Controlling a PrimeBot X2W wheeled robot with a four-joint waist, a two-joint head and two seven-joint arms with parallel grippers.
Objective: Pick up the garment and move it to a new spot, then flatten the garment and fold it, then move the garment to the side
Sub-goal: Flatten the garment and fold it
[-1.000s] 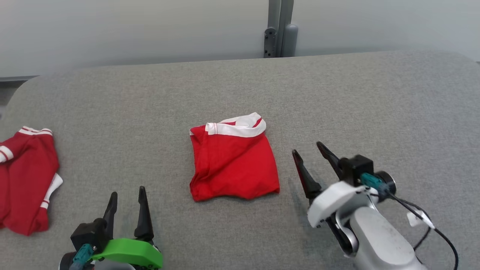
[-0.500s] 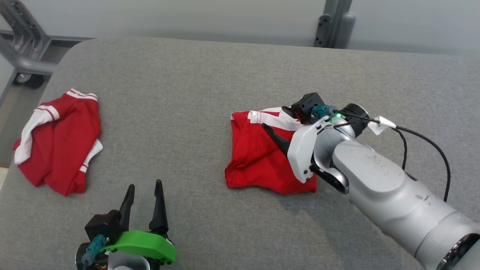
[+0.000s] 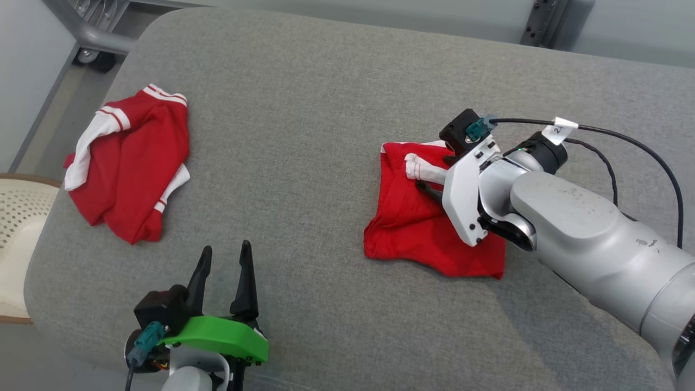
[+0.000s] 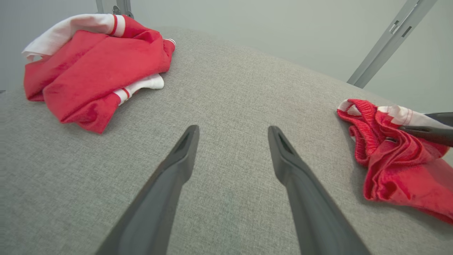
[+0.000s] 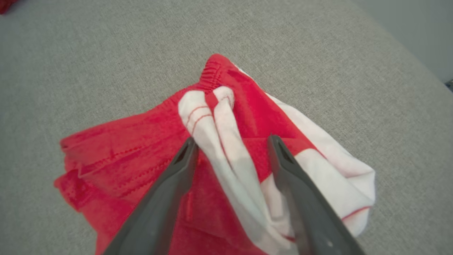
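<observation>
Grey woven cloth covers the bench [image 3: 304, 98], which has rounded corners and a pale wall behind it. The garment [image 3: 407, 233] is a red piece with white trim. It lies as a compact, roughly square packet on the right half of the bench, midway between the near and far edges. The right gripper [image 5: 231, 139] has its fingers apart, lowered onto the far part of the packet and straddling a raised ridge of the white trim [image 5: 208, 120]; nothing is clamped. The left gripper [image 3: 226, 247] has its fingers apart and empty, above the near edge toward the left. A second garment [image 3: 136, 174], red and rumpled, lies near the left edge, well apart from the first.

Progress, as judged: the packet form suggests that flattening and folding are done. The grasp and the move to the side remain.

Views compared: the head view gives the whole layout, including a cream perforated object [image 3: 16, 217] beyond the left edge. The right wrist view resolves the trim ridge between the fingers and the ribbed waistband [image 5: 212, 71] beyond it, which the head view leaves partly behind the wrist. The left wrist view gives the side profile: the packet's upper layers are bunched upward around the right gripper's fingers.
</observation>
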